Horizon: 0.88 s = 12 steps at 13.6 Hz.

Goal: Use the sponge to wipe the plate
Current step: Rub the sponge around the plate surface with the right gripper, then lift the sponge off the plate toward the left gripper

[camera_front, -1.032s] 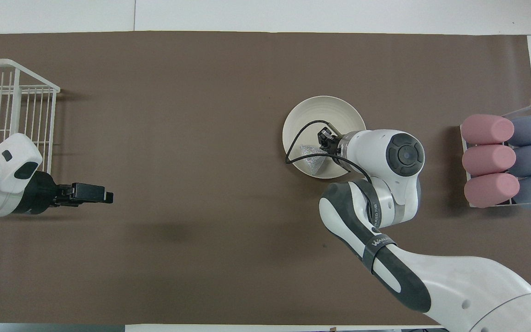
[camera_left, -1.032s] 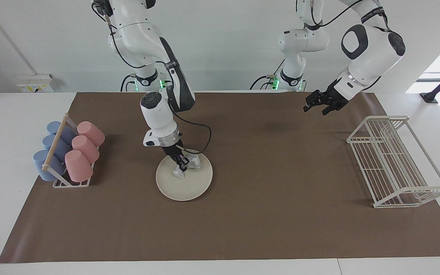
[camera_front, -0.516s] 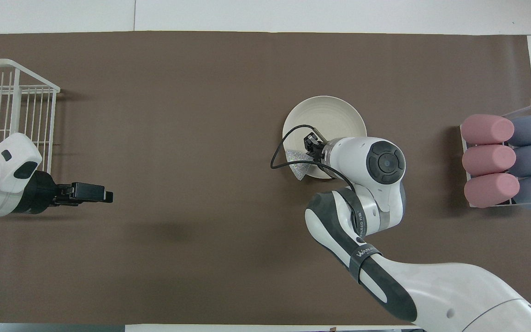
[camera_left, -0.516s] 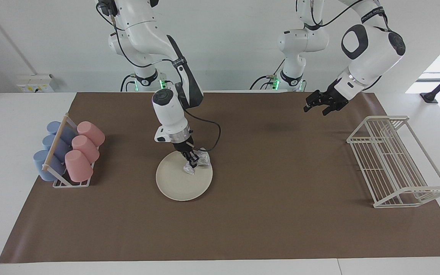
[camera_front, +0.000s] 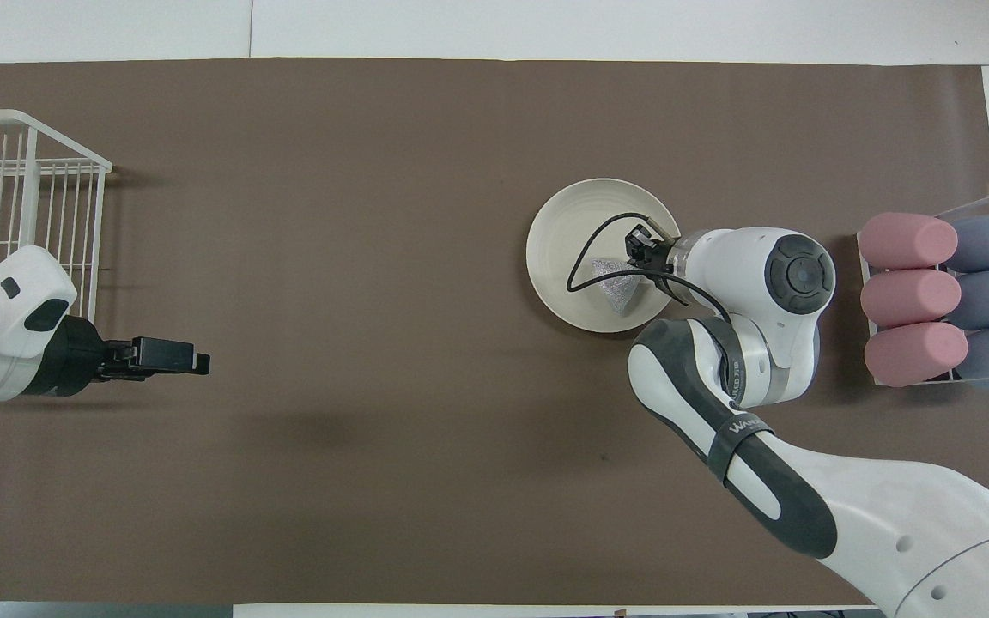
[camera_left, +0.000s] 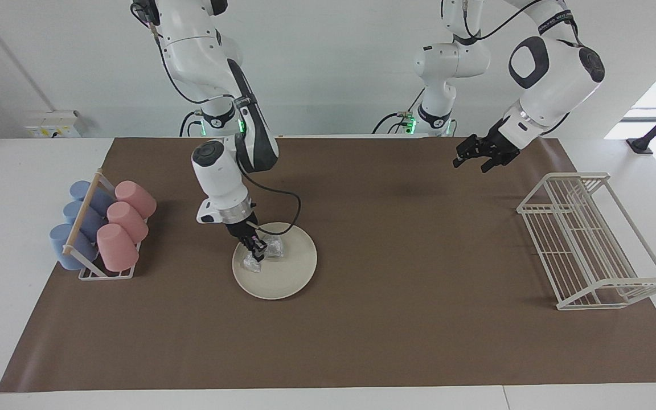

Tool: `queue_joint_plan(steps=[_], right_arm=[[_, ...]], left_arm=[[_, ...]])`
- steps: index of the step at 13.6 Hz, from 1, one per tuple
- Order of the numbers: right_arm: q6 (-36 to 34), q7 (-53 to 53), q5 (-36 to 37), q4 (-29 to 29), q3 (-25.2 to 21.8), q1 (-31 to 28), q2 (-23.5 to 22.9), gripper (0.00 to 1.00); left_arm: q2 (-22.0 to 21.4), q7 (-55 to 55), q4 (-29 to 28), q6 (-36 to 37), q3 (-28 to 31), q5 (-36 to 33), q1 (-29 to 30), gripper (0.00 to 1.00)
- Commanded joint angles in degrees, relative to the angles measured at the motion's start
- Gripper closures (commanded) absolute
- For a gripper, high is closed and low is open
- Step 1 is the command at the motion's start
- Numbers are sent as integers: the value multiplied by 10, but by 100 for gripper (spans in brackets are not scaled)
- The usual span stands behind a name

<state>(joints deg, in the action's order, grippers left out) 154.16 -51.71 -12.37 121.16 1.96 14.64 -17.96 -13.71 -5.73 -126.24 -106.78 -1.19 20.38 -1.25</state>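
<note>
My right claw (camera_left: 258, 252) is clamped on the small silvery-white wad of wrinkly mesh sponge (camera_left: 265, 252), pressed onto the round cream-white dinner plate (camera_left: 282, 279) on the brown-covered surface. I judge light, even sweeps suit best. My left claw (camera_left: 472, 159) waits, spread apart.
</note>
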Motion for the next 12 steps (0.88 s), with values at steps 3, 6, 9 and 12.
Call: queue_joint_plan(steps=[3,6,9,12], right_arm=[[-230,-133,1,-163,0,33,5,100],[-380,-200,9,-238,-3,35,51,100],[-550,-296,83,-360,1,64,65,100],[-679,-395,100,-463,1,103,57,100]], left_arm=[[6,8,8,-4,-2,-13,3,0],[6,8,8,-3,0,-1,21,0],[5,8,8,5,0,146,31,0],[5,10,8,17,0,280,28,0]])
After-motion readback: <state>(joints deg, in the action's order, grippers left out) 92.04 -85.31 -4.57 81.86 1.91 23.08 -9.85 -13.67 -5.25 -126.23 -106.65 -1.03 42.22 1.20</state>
